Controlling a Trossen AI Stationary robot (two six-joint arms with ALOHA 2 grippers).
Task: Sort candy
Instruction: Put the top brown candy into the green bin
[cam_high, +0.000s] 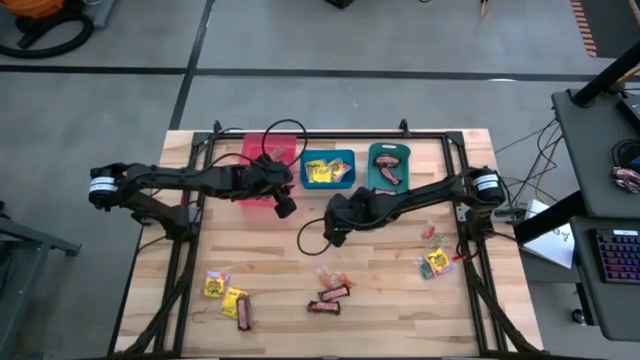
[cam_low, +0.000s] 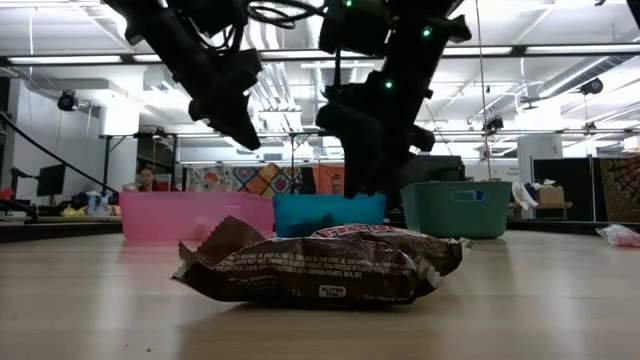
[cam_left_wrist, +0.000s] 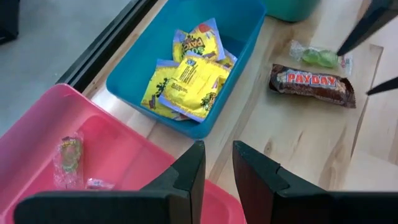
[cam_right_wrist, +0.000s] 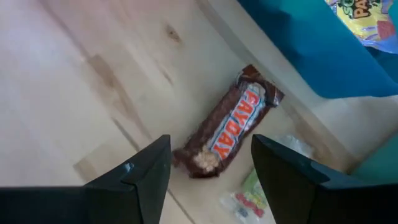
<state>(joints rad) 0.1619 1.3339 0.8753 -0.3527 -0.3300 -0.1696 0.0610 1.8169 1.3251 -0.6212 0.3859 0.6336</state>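
At the bottom of the high view, loose candy lay scattered on the wooden tabletop (cam_high: 280, 270): yellow packets (cam_high: 222, 292) and a dark bar (cam_high: 245, 313) at lower left, two more brown bars (cam_high: 330, 300) at lower centre, and another yellow packet (cam_high: 437, 262) with small clear-wrapped pieces at lower right. In the low view a brown bar (cam_low: 320, 265) filled the foreground.

Mid-frame, the right pincer (cam_high: 334, 226) hung released, its fingers spread wide either side of a PayDay bar (cam_right_wrist: 227, 132) lying flat on the wood, not touching it. A green clear-wrapped sweet (cam_left_wrist: 318, 57) lay just beside that bar.

The left pincer (cam_high: 283, 204) hovered at the pink bin's (cam_high: 256, 160) near edge, fingers narrowly apart and seemingly empty, though I cannot tell for sure.

Farthest back stood the row of bins: pink held small wrapped pieces (cam_left_wrist: 69, 160), the blue bin (cam_high: 328, 168) held yellow packets, and the teal bin (cam_high: 388, 165) held dark bars.
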